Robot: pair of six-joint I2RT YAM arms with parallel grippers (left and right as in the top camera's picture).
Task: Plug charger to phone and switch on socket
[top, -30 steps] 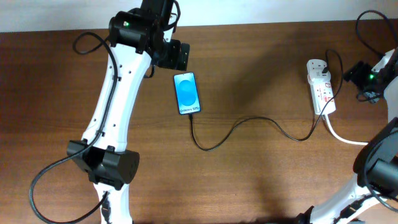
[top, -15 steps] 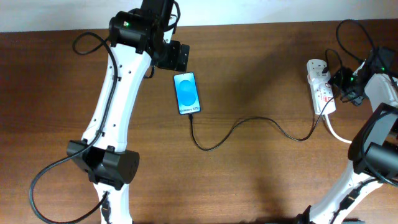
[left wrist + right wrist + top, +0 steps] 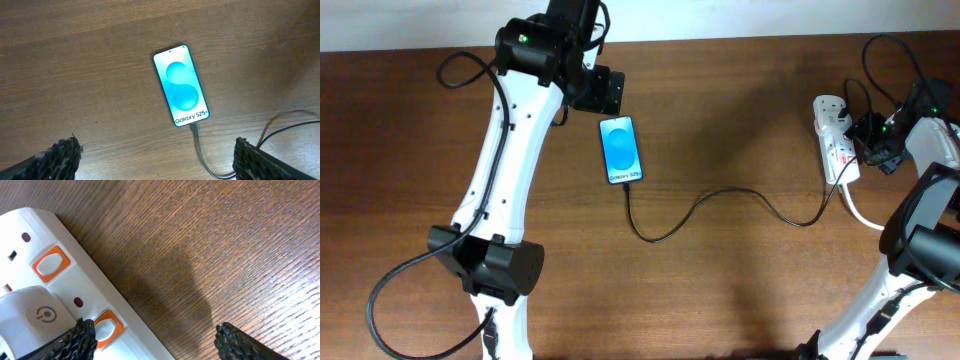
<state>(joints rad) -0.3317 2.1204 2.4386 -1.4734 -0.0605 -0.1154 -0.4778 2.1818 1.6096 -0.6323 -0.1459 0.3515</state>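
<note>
The left gripper (image 3: 607, 90) hangs over the table (image 3: 740, 280) just beyond the top end of the phone (image 3: 621, 150). In the left wrist view its two black ribbed fingers (image 3: 65, 156) sit at the far corners of the picture, spread wide, holding nothing and touching nothing.

The phone lies flat, face up, between and ahead of those fingers. Its bright blue screen (image 3: 180, 85) shows a pale double oval, and "Galaxy S25+" reads clearly along the bottom edge.

The charger (image 3: 720, 195) has its small black tip (image 3: 193, 127) meeting the phone's bottom edge. The thin cable then loops across the wood to the right, toward the socket (image 3: 835, 138).

The socket lies near the right edge of the table, its thick white cord (image 3: 870, 218) curving away. In the right wrist view a white plug (image 3: 35, 312) bearing a grey power symbol sits in the socket, with two orange-rimmed switches (image 3: 50, 262) beside it.

The right gripper (image 3: 873, 140) hovers at the socket's right side, fingers (image 3: 75, 340) apart and empty. One is by the nearer switch (image 3: 107, 327); whether they touch cannot be told.
</note>
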